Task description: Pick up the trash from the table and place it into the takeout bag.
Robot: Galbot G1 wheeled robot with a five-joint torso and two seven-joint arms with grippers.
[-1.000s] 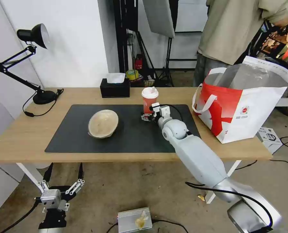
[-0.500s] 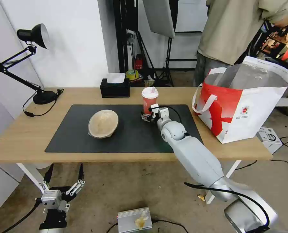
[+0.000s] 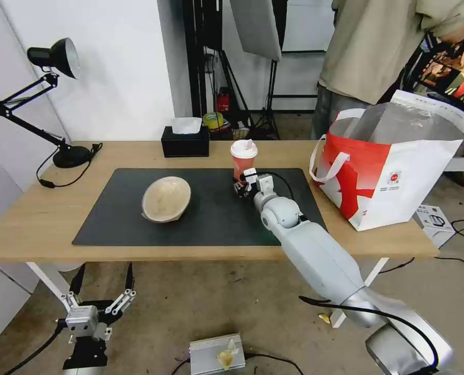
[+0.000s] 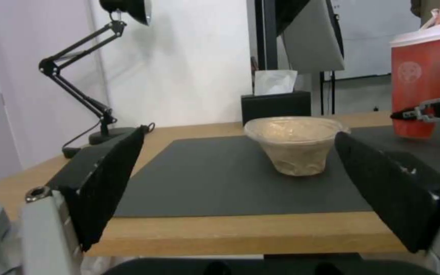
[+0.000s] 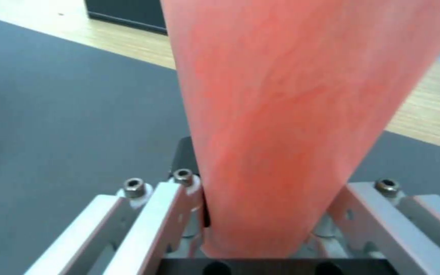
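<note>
The right gripper (image 3: pixel 241 186), fingers closing on the cup (image 3: pixel 242 159), has not yet lifted it; transfer to the bag (image 3: pixel 393 172) has yet to begin. The left gripper (image 3: pixel 102 291) is held wide open in front of the table (image 3: pixel 34 219).

You have one red cup (image 3: pixel 242 159), one beige bowl (image 3: pixel 166 199), one takeout bag (image 3: pixel 393 166), one tissue box (image 3: pixel 185 141), one lamp (image 3: pixel 49 99).

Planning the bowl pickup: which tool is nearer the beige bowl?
Right. The right tool grips the red cup on the mat beside the beige bowl; the left tool is held open in front of the table edge.
</note>
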